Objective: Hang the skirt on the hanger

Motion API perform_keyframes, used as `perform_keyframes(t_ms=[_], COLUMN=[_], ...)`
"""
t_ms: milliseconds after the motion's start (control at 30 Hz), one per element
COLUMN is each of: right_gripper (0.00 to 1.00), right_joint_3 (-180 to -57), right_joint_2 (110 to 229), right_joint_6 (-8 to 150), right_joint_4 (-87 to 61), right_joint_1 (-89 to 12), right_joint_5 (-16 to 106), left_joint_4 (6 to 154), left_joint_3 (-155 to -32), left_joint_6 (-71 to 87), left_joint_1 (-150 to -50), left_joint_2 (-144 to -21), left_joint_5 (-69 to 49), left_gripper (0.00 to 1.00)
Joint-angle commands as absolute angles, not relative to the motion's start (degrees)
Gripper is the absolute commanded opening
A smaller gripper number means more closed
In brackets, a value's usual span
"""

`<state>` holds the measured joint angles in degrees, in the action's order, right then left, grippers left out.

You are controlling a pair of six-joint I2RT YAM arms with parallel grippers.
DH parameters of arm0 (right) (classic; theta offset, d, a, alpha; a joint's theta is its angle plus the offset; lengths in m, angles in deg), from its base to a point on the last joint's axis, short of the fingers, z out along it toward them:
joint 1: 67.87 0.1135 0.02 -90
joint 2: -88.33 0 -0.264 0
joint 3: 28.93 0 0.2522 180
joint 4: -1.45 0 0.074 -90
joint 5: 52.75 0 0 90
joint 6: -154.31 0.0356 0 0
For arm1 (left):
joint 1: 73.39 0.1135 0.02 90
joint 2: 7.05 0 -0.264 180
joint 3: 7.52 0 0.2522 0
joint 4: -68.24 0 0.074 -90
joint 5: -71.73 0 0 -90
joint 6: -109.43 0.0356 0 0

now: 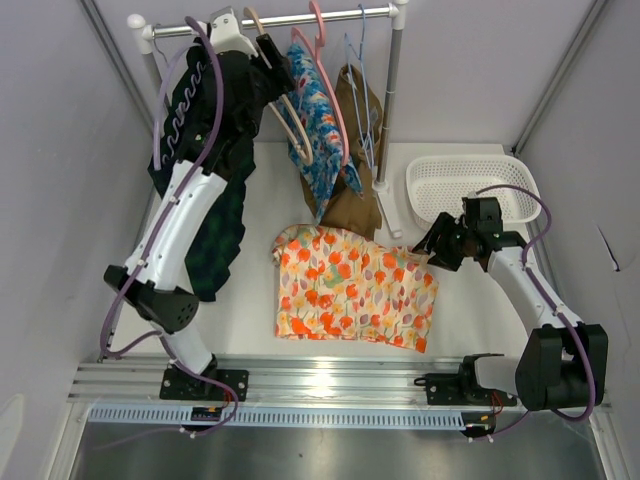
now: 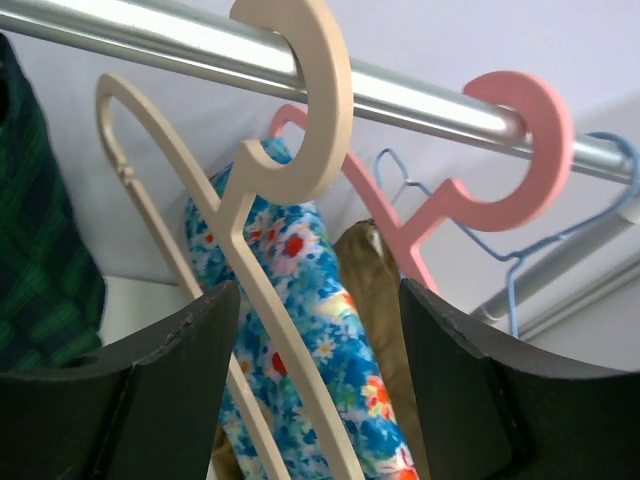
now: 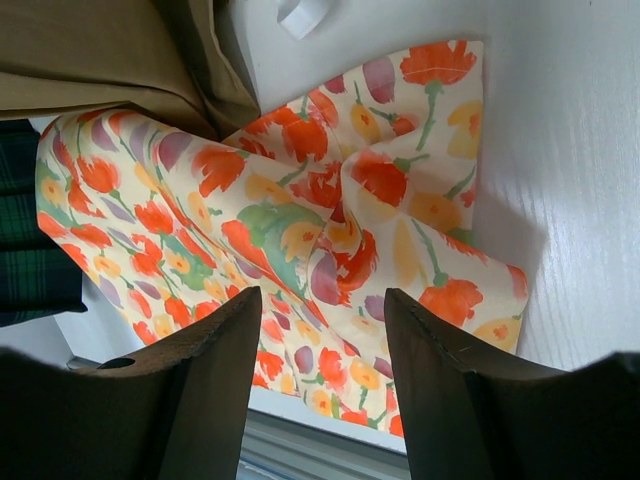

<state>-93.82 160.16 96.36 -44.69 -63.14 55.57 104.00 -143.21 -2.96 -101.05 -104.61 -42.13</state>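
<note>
Top external view: skirt (image 1: 355, 290) is lying flat mid-desk (image 1: 250, 330), well below the rail (image 1: 300, 18).
Skirt axis: its long side is running from 9 to 3 o'clock; I cannot tell which edge is the waistband.
Right claw (image 1: 437, 245): it is hovering at the skirt's 2 o'clock corner with its jaws moderately apart, gripping nothing. In the right wrist view, rumpled cloth is showing in the gap between them.
Skirt from right claw: its bulk is lying toward 8 o'clock in the top view, close by.
Left claw (image 2: 320, 290): it is sitting up at the rail, jaws wide, straddling the neck of the beige hanger (image 2: 330, 100) without visibly pinching it.
Hanger: it is hanging by its hook on the rail, at 11 o'clock from the skirt and well apart from it.
Nearer arm: the right is nearer the skirt; the left is nearer the hanger.
Coming move, as a judgement: the right claw is likely needing to drop onto that corner, and the left to close on the hanger.
</note>
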Motion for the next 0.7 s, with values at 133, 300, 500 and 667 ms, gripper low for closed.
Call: perform_keyframes(t_ms=[133, 300, 500, 667], right_gripper=[0.58, 0.58, 0.58, 0.58], right_joint_3=[-96.65, -96.92, -96.48, -95.95], right_joint_2=[158.64, 158.38, 158.20, 158.11], right_joint_6=[95.16, 94.98, 94.89, 94.98], right_joint_4=[-44.39, -44.65, -44.57, -44.30], right_joint_1=[-63.48, -63.48, -63.48, -63.48], right_joint_5=[56.76, 56.85, 56.76, 56.93], left_joint_4=[113.11, 115.66, 116.37, 116.37], left_joint_3=[-150.91, -153.73, -152.50, -150.14], left_joint_6=[1.68, 2.21, 3.09, 4.49], left_joint_1=[-102.83, -102.83, -102.83, -102.83], left_joint_2=[-109.44, -112.34, -110.68, -108.57], left_joint_5=[-50.96, -51.76, -52.90, -53.95], left_gripper=[0.68, 0.66, 0.59, 0.49])
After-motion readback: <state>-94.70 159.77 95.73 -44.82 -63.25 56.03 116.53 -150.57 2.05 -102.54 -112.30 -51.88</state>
